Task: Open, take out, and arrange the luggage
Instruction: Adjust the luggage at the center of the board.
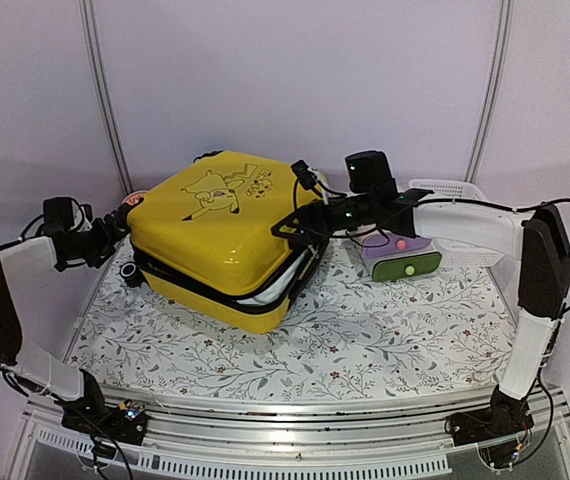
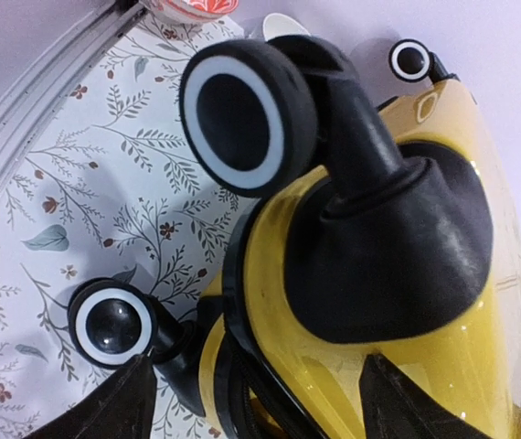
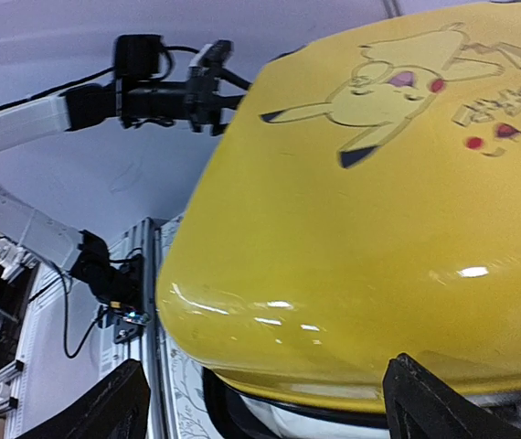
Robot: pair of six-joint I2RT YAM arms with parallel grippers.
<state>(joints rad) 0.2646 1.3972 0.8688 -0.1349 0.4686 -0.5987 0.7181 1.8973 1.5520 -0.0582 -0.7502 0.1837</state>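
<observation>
The luggage lies flat on the floral-covered desk, left of centre, drawing side up. Its shell halves stand slightly apart along the near-right edge, and a white strip shows in the gap.

The left tool is at the wheel end, fingers spread wide to either side of the corner wheel housing, with no grip evident. The right tool is at the lid's right edge, likewise wide open, the yellow lid between its fingers — contact cannot be confirmed.

A small drawer box and a white basket sit to the right of the luggage.
</observation>
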